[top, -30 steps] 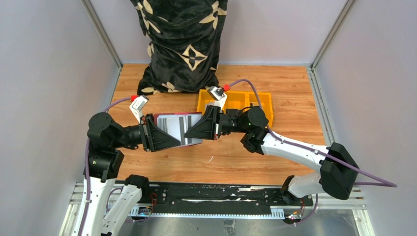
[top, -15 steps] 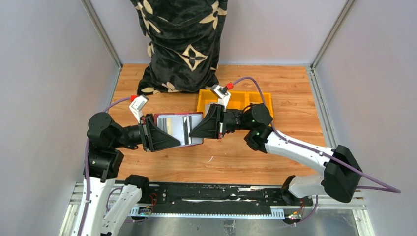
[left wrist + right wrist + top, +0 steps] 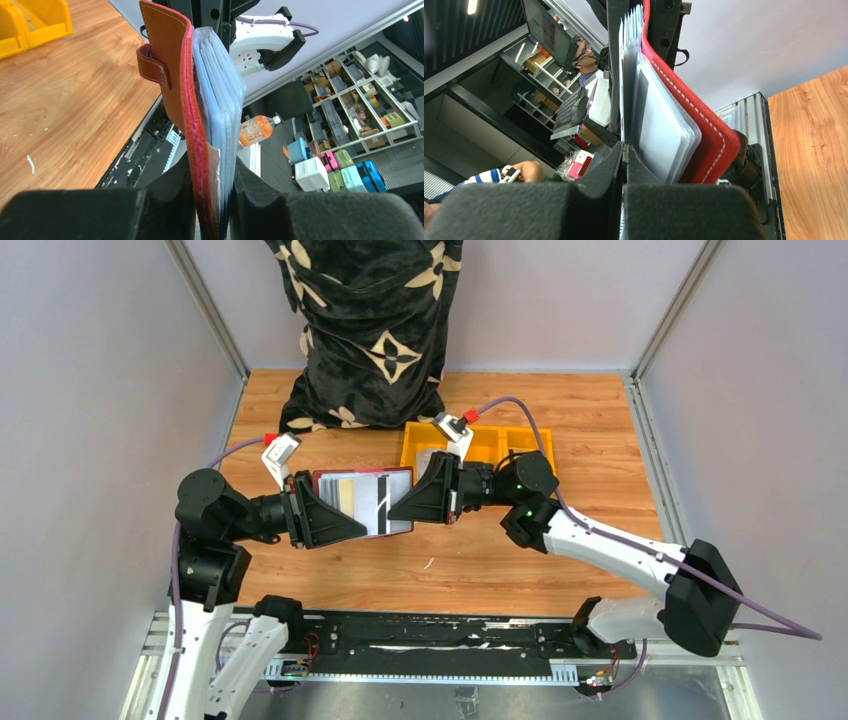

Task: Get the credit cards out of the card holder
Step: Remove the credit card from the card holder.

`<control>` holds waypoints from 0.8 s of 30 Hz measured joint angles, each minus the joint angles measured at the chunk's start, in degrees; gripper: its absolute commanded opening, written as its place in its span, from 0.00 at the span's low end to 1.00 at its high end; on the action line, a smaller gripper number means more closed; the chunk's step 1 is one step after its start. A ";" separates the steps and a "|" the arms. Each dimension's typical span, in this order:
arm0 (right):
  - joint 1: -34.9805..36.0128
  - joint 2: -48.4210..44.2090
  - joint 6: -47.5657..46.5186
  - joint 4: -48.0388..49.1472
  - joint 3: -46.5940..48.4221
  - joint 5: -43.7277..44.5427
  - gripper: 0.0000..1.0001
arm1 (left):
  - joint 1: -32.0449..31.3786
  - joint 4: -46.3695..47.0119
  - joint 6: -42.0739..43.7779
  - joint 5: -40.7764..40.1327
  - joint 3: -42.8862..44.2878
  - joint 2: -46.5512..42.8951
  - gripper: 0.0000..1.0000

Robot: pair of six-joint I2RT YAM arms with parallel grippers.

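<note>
Since a second earlier my right pincer (image 3: 400, 510) had eased off to the right. The pale striped card (image 3: 385, 502) had slid and tilted with it, baring more of the tan card (image 3: 345, 495) beneath. That pincer was pinched fully closed on the striped card's edge. My left pincer (image 3: 345, 520) was clamped on the opposite end of the card holder (image 3: 172, 65), keeping it spread open well above the counter (image 3: 590, 430). To finish the pull well, I judged I should keep the left grip firm and draw the right one straight along the pocket's line, since the card's tilt could jam it in the clear sleeves (image 3: 217, 90). Well below and behind the right arm sat the yellow bin (image 3: 535, 445), with the dark patterned bag (image 3: 375, 330) beyond; neither blocked the way out, and the bin left ample room
</note>
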 measured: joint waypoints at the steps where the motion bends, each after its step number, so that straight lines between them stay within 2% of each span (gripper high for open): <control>1: 0.00 -0.46 -0.17 -0.11 -0.37 0.15 0.00 | 0.00 0.02 0.02 -0.02 0.09 0.00 0.11; 5: 0.00 -1.86 -0.74 -0.92 -1.27 0.66 0.00 | 0.00 0.02 0.04 0.02 0.44 -0.02 0.04; 7: 0.00 -1.99 -0.92 -1.14 -1.29 0.85 0.05 | 0.00 0.00 0.20 -0.02 0.52 -0.02 0.00; 11: 0.04 -1.79 -0.72 -1.14 -1.25 1.20 0.26 | 0.00 0.00 0.44 -0.50 0.59 -0.02 0.00; 15: 1.03 0.22 0.50 0.13 -0.24 1.33 0.34 | 0.00 0.00 0.92 -1.11 0.94 -0.02 0.00; 17: 1.53 1.29 1.38 1.11 0.55 1.33 0.31 | 0.00 0.00 1.31 -1.36 0.98 -0.09 0.00; 18: 1.81 1.90 1.84 2.05 0.98 1.31 0.26 | 0.00 0.00 1.51 -1.51 1.01 -0.11 0.00; 19: 1.95 2.25 2.19 2.64 1.29 1.27 0.15 | 0.00 -0.02 1.64 -1.62 1.05 -0.11 0.00; 21: 2.10 2.71 2.93 3.80 1.70 1.29 0.02 | 0.00 -0.11 1.99 -1.73 1.16 -0.11 0.00; 24: 2.16 2.71 3.34 4.13 1.73 1.29 0.00 | 0.00 -0.92 2.89 -1.73 1.46 -0.11 0.00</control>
